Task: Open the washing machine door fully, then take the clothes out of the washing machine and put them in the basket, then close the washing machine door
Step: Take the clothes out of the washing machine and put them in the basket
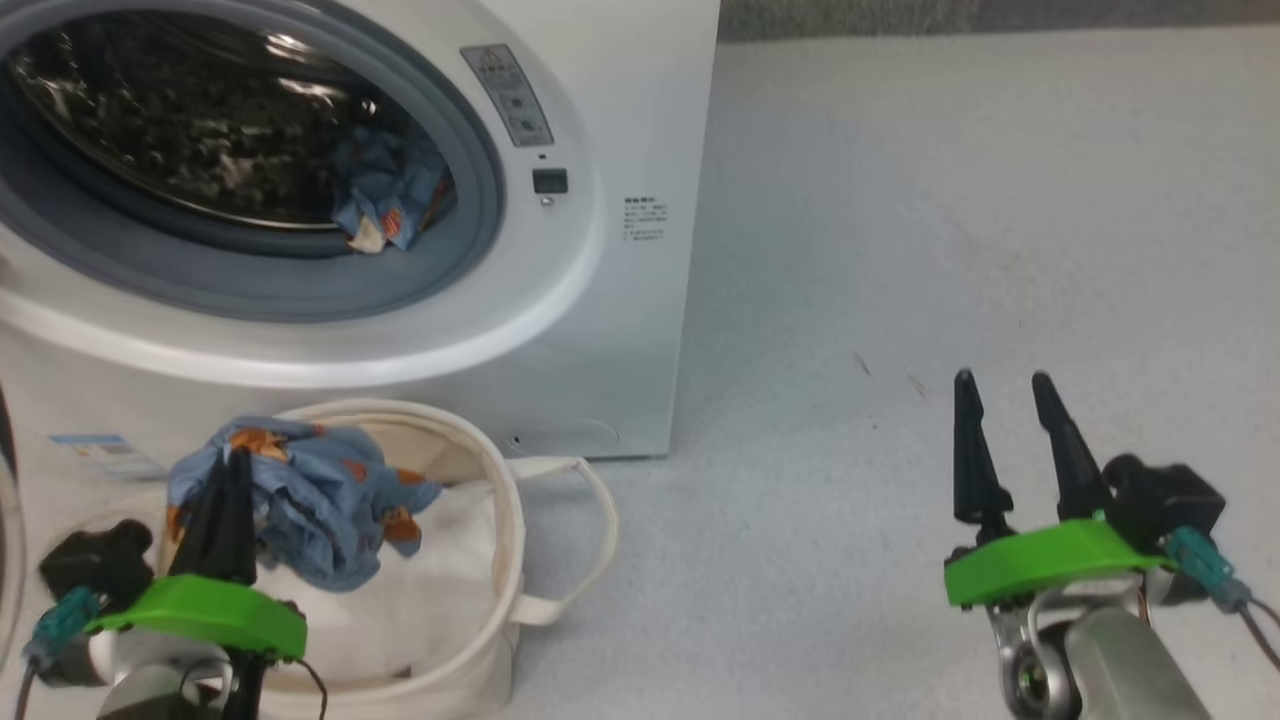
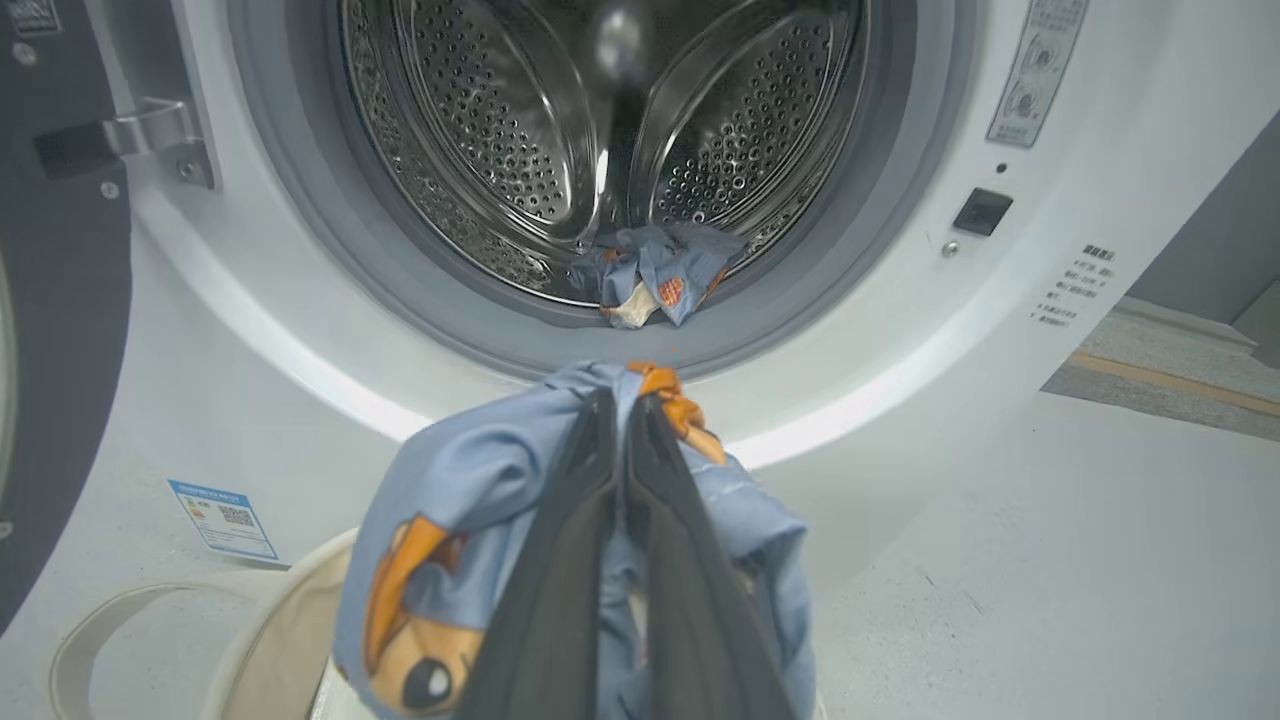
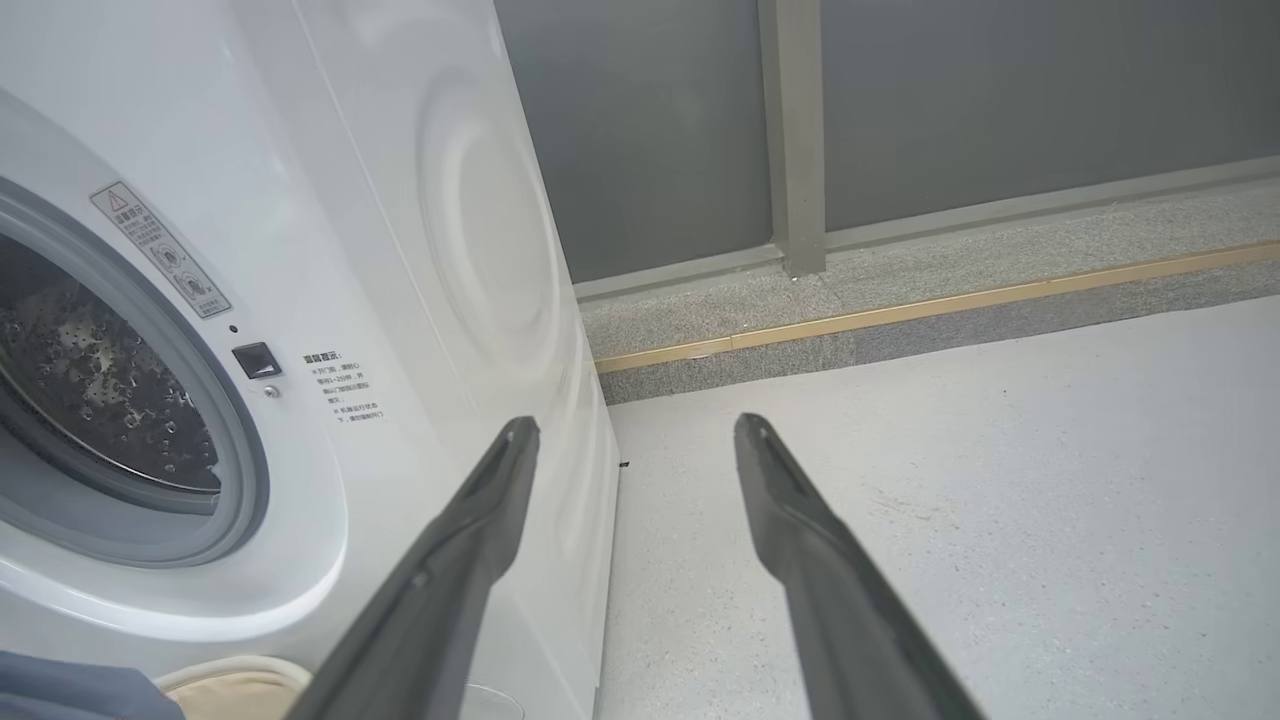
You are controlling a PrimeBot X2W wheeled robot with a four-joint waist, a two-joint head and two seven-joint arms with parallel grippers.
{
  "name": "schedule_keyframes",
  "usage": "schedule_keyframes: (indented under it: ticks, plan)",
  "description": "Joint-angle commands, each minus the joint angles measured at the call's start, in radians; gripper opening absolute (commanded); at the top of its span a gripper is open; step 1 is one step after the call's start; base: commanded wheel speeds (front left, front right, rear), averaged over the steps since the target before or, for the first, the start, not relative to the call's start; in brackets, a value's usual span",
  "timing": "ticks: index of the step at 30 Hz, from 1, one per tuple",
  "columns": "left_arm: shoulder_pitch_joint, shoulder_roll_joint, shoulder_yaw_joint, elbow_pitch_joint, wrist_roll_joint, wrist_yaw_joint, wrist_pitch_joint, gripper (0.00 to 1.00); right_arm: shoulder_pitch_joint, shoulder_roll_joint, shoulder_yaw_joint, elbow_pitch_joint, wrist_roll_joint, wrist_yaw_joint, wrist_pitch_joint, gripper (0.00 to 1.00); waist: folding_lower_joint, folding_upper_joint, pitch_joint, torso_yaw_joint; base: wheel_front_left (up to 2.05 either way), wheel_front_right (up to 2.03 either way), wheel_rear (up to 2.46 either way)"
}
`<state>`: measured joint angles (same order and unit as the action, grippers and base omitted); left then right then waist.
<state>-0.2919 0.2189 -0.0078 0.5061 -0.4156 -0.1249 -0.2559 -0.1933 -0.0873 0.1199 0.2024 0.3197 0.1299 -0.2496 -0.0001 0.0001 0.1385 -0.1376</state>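
Nearest, the left pincer is pressed together on a blue garment. It pinches a fold near the top, so the rest hangs bunched over the basket. From there a release should drop it inside rather than across the rim. The basket stands on the floor, hard against the machine front and below the drum mouth, which keeps each carry short. The right pincer hovers spread and empty over bare floor beyond the machine's right corner. It is probably parked there so it cannot snag the work. The door is swung wide to the left, leaving the opening free. Farther in, a second garment lies crumpled at the drum's front lip by the grey seal, within easy reach. Unloading looks about half done, with the door not yet closed.
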Motion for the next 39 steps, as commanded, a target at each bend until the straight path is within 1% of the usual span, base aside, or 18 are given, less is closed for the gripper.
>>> schedule_keyframes:
  ticks: [1, 5, 8, 14, 19, 21, 24, 29, 30, 31, 32, 39]
  plan:
    - [-0.068, 0.021, 0.029, -0.016, 0.0, -0.006, -0.006, 0.0, -0.041, -0.01, 0.023, -0.038, -0.003, 0.001, -0.012, 1.0, 0.0001, -0.0001, 0.025, -0.011, 0.0, 0.0, 0.0]
    - [-0.142, 0.017, 0.002, 0.122, -0.052, -0.006, -0.006, 0.0, -0.064, -0.012, 0.017, -0.058, -0.011, 0.001, -0.012, 1.0, 0.0001, -0.0001, 0.088, -0.021, 0.0, 0.0, 0.0]
    - [-0.199, 0.029, -0.013, 0.238, -0.088, -0.006, -0.006, 0.0, -0.084, -0.015, 0.018, -0.072, -0.019, 0.001, -0.012, 1.0, 0.0001, -0.0001, 0.139, -0.035, 0.0, 0.0, 0.0]
    - [-0.324, 0.046, -0.056, 0.495, -0.124, -0.006, -0.006, 0.0, -0.125, -0.023, 0.013, -0.103, -0.034, 0.001, -0.012, 1.0, 0.0001, -0.0001, 0.244, -0.06, 0.0, 0.0, 0.0]
    - [-0.426, 0.067, -0.093, 0.66, -0.163, -0.006, 0.003, 0.0, -0.146, -0.02, -0.002, -0.133, -0.042, 0.001, -0.012, 1.0, 0.0001, -0.0001, 0.333, -0.074, 0.0, 0.0, 0.0]
    - [-0.462, 0.071, -0.103, 0.707, -0.171, -0.006, 0.025, 0.0, -0.15, -0.019, -0.011, -0.143, -0.046, 0.001, -0.012, 1.0, 0.0001, -0.0001, 0.365, -0.073, 0.0, 0.0, 0.0]
    - [-0.498, 0.081, -0.109, 0.743, -0.183, -0.006, 0.041, 0.0, -0.156, -0.016, -0.024, -0.158, -0.051, 0.001, -0.012, 1.0, 0.0001, -0.0001, 0.404, -0.075, 0.0, 0.0, 0.0]
    - [-0.519, 0.087, -0.118, 0.768, -0.188, -0.006, 0.038, 0.0, -0.161, -0.011, -0.03, -0.17, -0.057, 0.001, -0.012, 1.0, 0.0001, -0.0001, 0.421, -0.079, 0.0, 0.0, 0.0]
    - [-0.519, 0.086, -0.121, 0.771, -0.188, -0.006, 0.035, 0.17, -0.162, -0.011, -0.031, -0.17, -0.058, 0.001, -0.012, 1.0, 0.0001, -0.0001, 0.418, -0.079, 0.0, 0.0, 0.0]
    - [-0.519, 0.086, -0.116, 0.773, -0.194, -0.006, 0.032, 0.82, -0.162, -0.011, -0.03, -0.17, -0.059, 0.001, -0.012, 1.0, 0.0001, -0.0001, 0.414, -0.078, 0.0, 0.0, 0.0]
    - [-0.517, 0.086, -0.112, 0.775, -0.198, -0.005, 0.027, 1.0, -0.161, -0.011, -0.03, -0.169, -0.059, 0.001, -0.012, 1.0, 0.0001, -0.0001, 0.408, -0.076, 0.0, 0.0, 0.0]
    - [-0.499, 0.103, -0.123, 0.774, -0.173, 0.012, -0.003, 1.0, -0.156, -0.026, 0.001, -0.159, -0.05, 0.001, -0.012, 1.0, 0.0001, -0.0001, 0.339, -0.065, 0.0, 0.0, 0.0]
